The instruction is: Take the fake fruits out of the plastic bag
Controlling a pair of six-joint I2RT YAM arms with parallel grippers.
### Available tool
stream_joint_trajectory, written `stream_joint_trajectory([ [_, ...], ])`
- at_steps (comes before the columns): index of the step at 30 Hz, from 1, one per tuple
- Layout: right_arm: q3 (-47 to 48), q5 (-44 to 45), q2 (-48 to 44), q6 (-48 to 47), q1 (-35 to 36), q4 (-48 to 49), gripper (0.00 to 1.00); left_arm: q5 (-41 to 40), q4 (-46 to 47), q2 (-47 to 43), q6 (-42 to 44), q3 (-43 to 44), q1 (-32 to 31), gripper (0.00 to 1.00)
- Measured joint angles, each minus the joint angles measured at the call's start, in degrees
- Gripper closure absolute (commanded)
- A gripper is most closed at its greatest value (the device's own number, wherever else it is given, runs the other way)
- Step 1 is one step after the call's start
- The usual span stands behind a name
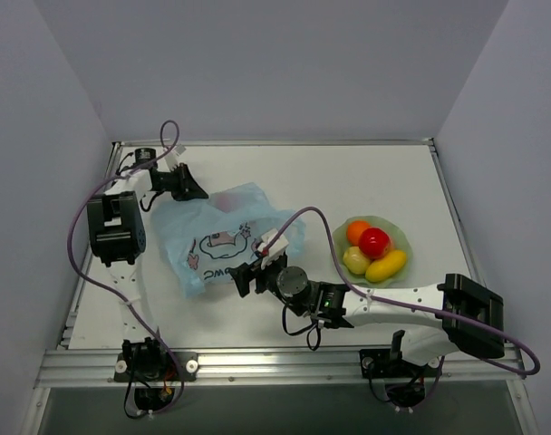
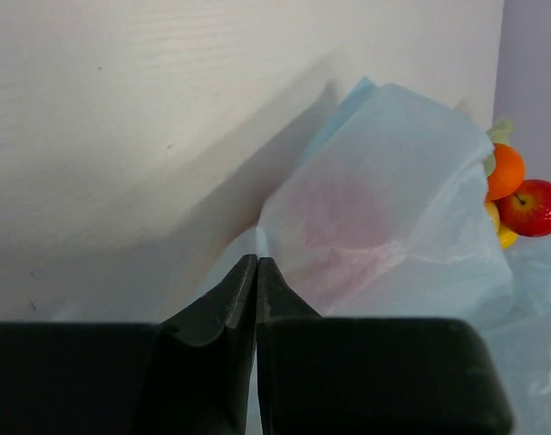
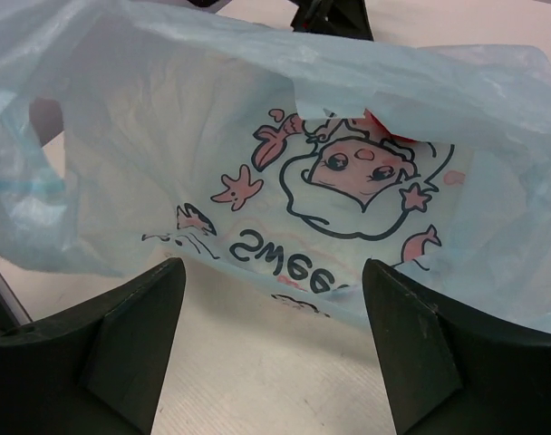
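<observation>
The light-blue plastic bag (image 1: 223, 237) lies crumpled left of the table's middle, cartoon print up. My left gripper (image 1: 196, 190) is shut on the bag's far edge; in the left wrist view its jaws (image 2: 256, 263) meet at the film (image 2: 384, 208). My right gripper (image 1: 248, 274) is open and empty at the bag's near edge, well above the table (image 3: 274, 272), facing the print (image 3: 348, 181). A small red patch (image 3: 389, 127) shows under a fold; I cannot tell what it is. An orange (image 1: 358, 232), a red fruit (image 1: 374, 242) and two yellow fruits (image 1: 386, 265) lie in the dish.
The pale green scalloped dish (image 1: 405, 237) sits right of the bag. Its fruits also show in the left wrist view: the orange fruit (image 2: 505, 170) and the red fruit (image 2: 540, 207). Grey walls close in the table on three sides. Purple cables loop over both arms.
</observation>
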Motion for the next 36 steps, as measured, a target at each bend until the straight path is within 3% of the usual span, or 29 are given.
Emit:
stream_joint_trajectory([
  [2,0.00,0.04,0.02,0.09,0.00,0.02,0.29,-0.15,5.86,-4.68,-4.24,-4.35,0.00,0.98],
  [6,0.00,0.94,0.44,0.57,-0.07,0.00,0.45,-0.15,18.71,-14.14,-14.38,-11.67,0.00,0.98],
  [9,0.17,1.38,1.55,1.16,-1.16,-0.74,0.45,0.42,28.17,-19.39,-20.72,-15.69,-0.02,0.98],
  [12,0.20,0.87,3.15,2.58,-4.48,-1.29,0.42,0.46,31.78,-21.07,-23.06,-16.81,-0.17,0.97],
  [13,0.22,0.59,3.78,2.91,-5.64,-1.27,0.41,0.17,31.69,-20.87,-23.10,-16.81,-0.26,0.94],
  [14,0.35,0.50,4.70,3.23,-6.86,-1.25,0.41,-0.13,31.41,-20.46,-22.97,-16.76,-0.28,0.83],
  [18,2.32,-0.52,9.64,3.91,-10.08,-1.20,0.37,-2.36,28.59,-16.55,-21.64,-16.13,-0.63,0.57],
  [20,3.69,-1.90,12.48,4.00,-11.47,-1.27,0.30,-3.52,27.12,-14.27,-21.66,-16.13,-0.83,0.50],
  [21,4.39,-2.51,13.75,4.11,-11.89,-1.29,0.21,-4.09,26.56,-13.49,-21.62,-16.13,-0.94,0.45],
  [24,5.03,-5.27,16.17,4.26,-12.63,-1.18,0.11,-5.51,24.55,-12.63,-21.53,-16.13,-0.94,0.38],
  [30,3.93,-8.68,14.38,4.42,-7.65,-0.66,0.05,-8.96,21.68,-13.60,-20.85,-16.06,-1.05,0.21],
  [31,3.63,-9.62,13.57,4.42,-6.67,-0.63,0.05,-9.44,21.24,-13.88,-20.76,-16.06,-1.05,0.11],
  [36,3.87,-14.01,13.73,4.33,-3.52,1.09,0.04,-11.39,20.41,-16.04,-20.70,-16.06,-1.05,0.05],
])
